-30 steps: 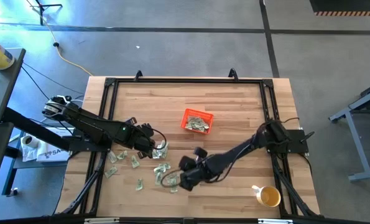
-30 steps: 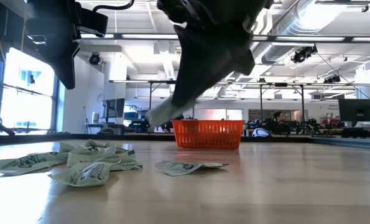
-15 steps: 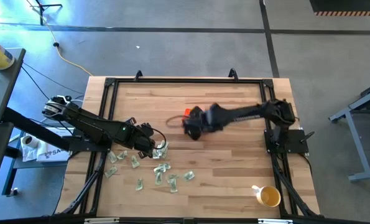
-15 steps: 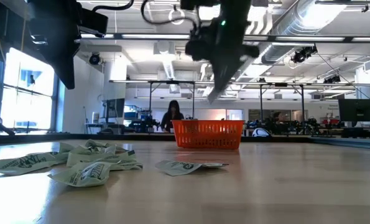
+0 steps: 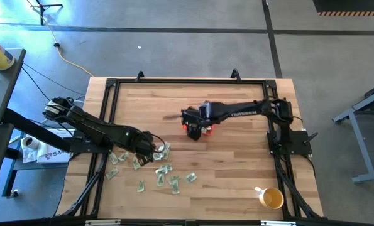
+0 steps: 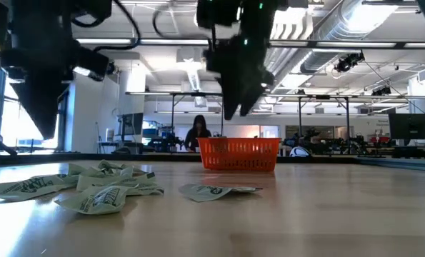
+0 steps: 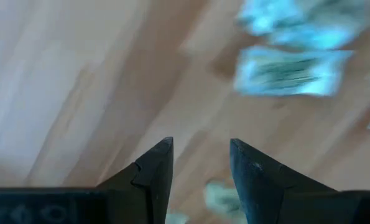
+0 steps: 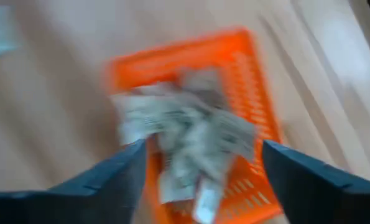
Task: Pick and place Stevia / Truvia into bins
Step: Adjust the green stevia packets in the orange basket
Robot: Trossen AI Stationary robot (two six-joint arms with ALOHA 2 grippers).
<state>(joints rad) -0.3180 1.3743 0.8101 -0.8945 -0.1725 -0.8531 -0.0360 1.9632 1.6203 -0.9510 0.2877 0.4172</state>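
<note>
The orange bin (image 8: pixel 254 93) stands mid-table, holding several pale green and white Stevia sachets (image 8: pixel 185 127). My right gripper (image 8: pixel 203 171) hangs open right above it, nothing between its fingers; in the high view the arm covers most of the bin (image 5: pixel 188 129). In the low view that gripper (image 6: pixel 232 100) is well above the bin's rim (image 6: pixel 238 143). Several loose sachets (image 5: pixel 165 171) lie flat on the wood near the front left. My left gripper (image 5: pixel 153 150) hovers open over their far edge, with part of a sachet on the wood below showing between its fingers (image 7: pixel 200 163).
A yellow cup (image 5: pixel 271 198) with a white handle stands at the near right corner. A black frame (image 5: pixel 187 82) runs round the tabletop. Bare wood lies between the sachets and the bin. A person shows far off in the room behind the bin (image 6: pixel 198 132).
My right gripper has risen from the loose sachets near the front edge and swung toward the far side, ending above the orange bin. My left gripper has shifted a little toward the near edge, over the sachets.
</note>
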